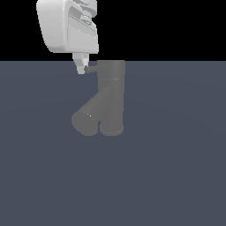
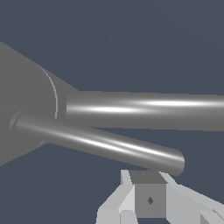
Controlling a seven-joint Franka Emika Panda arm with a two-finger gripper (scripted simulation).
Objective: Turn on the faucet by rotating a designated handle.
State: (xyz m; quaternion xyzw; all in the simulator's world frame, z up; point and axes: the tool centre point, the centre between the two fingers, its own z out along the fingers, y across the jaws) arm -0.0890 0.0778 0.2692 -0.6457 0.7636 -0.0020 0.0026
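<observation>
The dull grey faucet point(image 1: 112, 95) stands upright on the floor, with a wider cap on top and a thick slanted branch tube point(image 1: 90, 115) running down toward the exterior view's left. The thin handle point(image 1: 92, 69) sticks out sideways from the cap toward the exterior view's left. My gripper point(image 1: 82, 66) hangs from above with its fingers together, right at the handle's free end; I cannot tell if it touches. In the wrist view the handle point(image 2: 100, 142) runs across close above my gripper point(image 2: 148, 194), with the branch tube point(image 2: 148, 109) behind it and the cap point(image 2: 24, 96) to one side.
A flat blue-grey floor point(image 1: 176, 167) lies all around the faucet. The white hand body point(image 1: 66, 24) sits above the faucet's cap level, toward the exterior view's left.
</observation>
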